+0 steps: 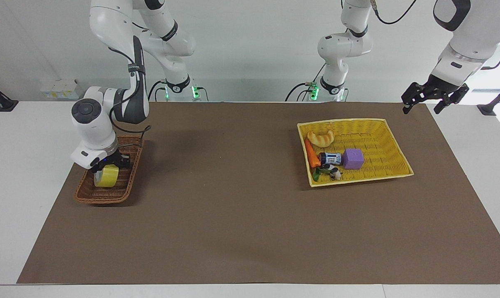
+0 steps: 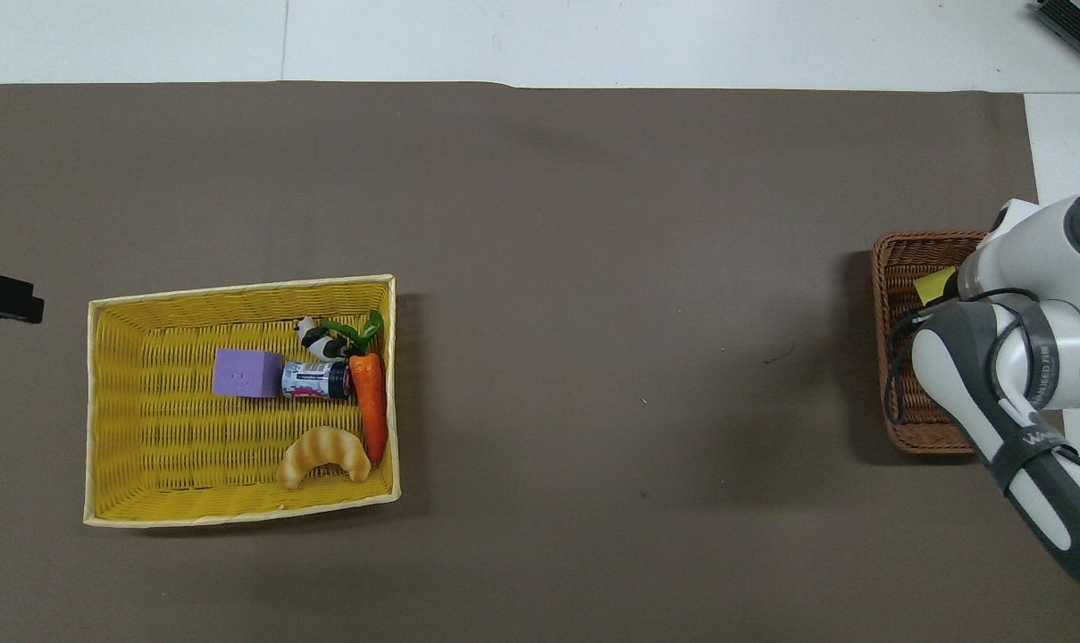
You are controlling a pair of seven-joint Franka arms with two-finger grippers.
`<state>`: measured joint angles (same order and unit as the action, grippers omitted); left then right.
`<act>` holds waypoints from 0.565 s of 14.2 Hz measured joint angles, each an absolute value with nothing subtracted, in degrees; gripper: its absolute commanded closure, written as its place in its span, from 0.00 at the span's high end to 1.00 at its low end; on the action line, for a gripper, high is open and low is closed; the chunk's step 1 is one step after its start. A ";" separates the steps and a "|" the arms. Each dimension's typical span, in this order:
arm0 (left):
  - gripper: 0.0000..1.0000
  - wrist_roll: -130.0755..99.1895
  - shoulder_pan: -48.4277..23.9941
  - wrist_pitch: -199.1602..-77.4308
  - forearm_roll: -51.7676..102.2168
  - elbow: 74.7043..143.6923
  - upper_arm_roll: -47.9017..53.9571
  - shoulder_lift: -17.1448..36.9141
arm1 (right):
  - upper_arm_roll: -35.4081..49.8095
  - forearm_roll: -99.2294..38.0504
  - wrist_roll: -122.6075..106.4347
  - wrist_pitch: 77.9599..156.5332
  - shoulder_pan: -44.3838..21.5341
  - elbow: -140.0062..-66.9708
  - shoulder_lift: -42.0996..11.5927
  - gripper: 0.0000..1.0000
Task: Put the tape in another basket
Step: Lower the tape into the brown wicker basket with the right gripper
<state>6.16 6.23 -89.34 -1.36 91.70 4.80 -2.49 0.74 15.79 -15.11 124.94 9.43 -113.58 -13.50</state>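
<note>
The yellow tape (image 1: 106,176) stands on edge in the small brown wicker basket (image 1: 101,198) at the right arm's end of the table. My right gripper (image 1: 106,167) is down in the basket, starting to open on the tape from above. In the overhead view only a sliver of the tape (image 2: 932,286) shows in the basket (image 2: 897,259); the right arm hides the rest and the gripper. My left gripper (image 1: 420,109) waits open and empty in the air, over the mat's edge beside the yellow tray; it shows at the overhead view's edge (image 2: 4,300).
The yellow woven tray (image 1: 392,145) at the left arm's end holds a purple cube (image 1: 353,158), a croissant (image 1: 321,138), a carrot (image 1: 312,153), a small can (image 1: 330,158) and a panda toy (image 1: 334,173). A brown mat (image 1: 233,207) covers the table.
</note>
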 measured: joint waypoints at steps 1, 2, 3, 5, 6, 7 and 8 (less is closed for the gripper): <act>1.00 6.15 6.26 -89.33 -1.36 91.71 4.71 -2.58 | 0.76 15.79 -15.11 124.91 9.43 -113.60 -13.50 1.00; 1.00 6.15 6.28 -89.33 -1.36 91.71 4.60 -2.62 | 0.78 15.79 -15.11 124.79 9.42 -113.60 -13.49 1.00; 1.00 6.15 6.28 -89.33 -1.36 91.72 4.53 -2.63 | 0.84 15.79 -15.11 124.49 9.39 -113.60 -13.46 1.00; 1.00 6.15 6.28 -89.33 -1.36 91.75 4.53 -2.63 | 1.10 14.19 -15.11 123.36 9.25 -113.54 -13.19 1.00; 1.00 6.15 6.28 -89.33 -1.36 91.75 4.53 -2.63 | 1.22 12.46 -15.11 122.68 9.13 -113.35 -12.85 1.00; 1.00 6.15 6.28 -89.33 -1.36 91.75 4.53 -2.63 | 1.31 10.78 -15.11 122.27 9.03 -113.18 -12.20 1.00; 1.00 6.15 6.28 -89.33 -1.36 91.75 4.53 -2.63 | 1.34 8.96 -15.11 121.97 8.94 -113.04 -11.38 1.00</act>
<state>6.15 6.28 -89.33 -1.36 91.75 4.53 -2.63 1.34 8.96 -15.11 121.97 8.94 -113.04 -11.38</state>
